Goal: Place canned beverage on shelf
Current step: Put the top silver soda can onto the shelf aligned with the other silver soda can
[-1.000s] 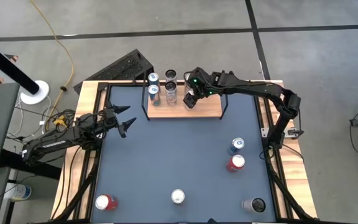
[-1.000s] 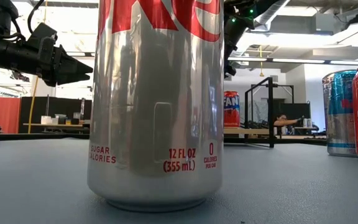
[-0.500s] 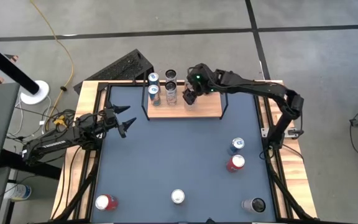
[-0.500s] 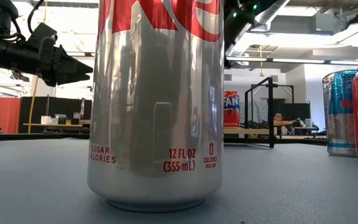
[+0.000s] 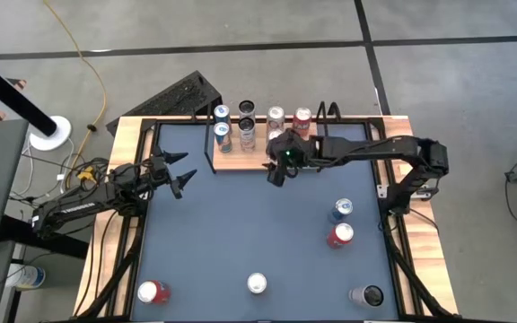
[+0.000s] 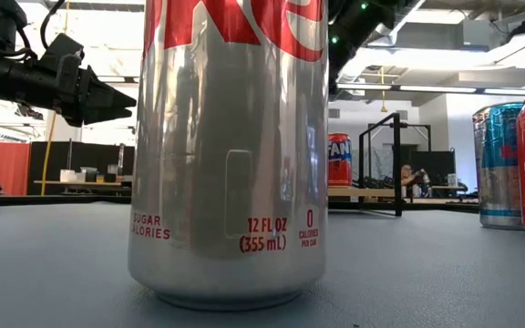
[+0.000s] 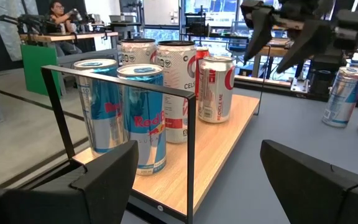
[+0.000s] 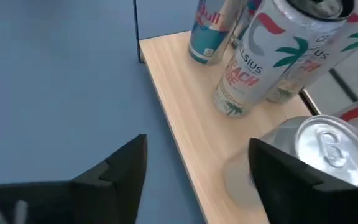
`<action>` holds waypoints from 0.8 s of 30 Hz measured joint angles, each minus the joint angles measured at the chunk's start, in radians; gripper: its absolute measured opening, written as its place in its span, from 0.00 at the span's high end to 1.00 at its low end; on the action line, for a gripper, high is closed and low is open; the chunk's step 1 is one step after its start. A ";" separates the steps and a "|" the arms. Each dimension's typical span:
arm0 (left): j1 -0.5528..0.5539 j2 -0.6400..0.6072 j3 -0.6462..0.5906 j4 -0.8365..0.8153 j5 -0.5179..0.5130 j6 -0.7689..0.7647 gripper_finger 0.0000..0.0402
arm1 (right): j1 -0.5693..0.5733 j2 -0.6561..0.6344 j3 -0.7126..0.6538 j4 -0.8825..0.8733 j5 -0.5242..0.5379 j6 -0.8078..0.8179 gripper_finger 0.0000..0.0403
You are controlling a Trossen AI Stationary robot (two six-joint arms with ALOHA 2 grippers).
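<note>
Seven cans stand on the shelf (image 5: 308,160), five remain on the table (image 5: 240,224); right gripper (image 5: 279,170) hovers wide-jawed and empty, left gripper (image 5: 179,175) idles open.

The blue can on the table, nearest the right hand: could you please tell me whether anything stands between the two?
Nothing visible does. In the high view only bare tabletop lies between the open right hand and the blue can; the red can stands beyond it.
</note>
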 joint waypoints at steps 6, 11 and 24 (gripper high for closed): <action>0.000 0.000 0.000 0.000 0.000 0.000 0.19 | -0.003 0.010 -0.031 -0.004 0.009 -0.002 0.70; 0.000 0.000 0.000 0.000 0.000 0.000 0.19 | -0.013 0.012 -0.032 -0.063 0.025 -0.014 0.97; 0.000 0.000 0.000 0.000 0.000 0.000 0.19 | -0.100 0.019 -0.032 -0.074 0.035 -0.091 1.00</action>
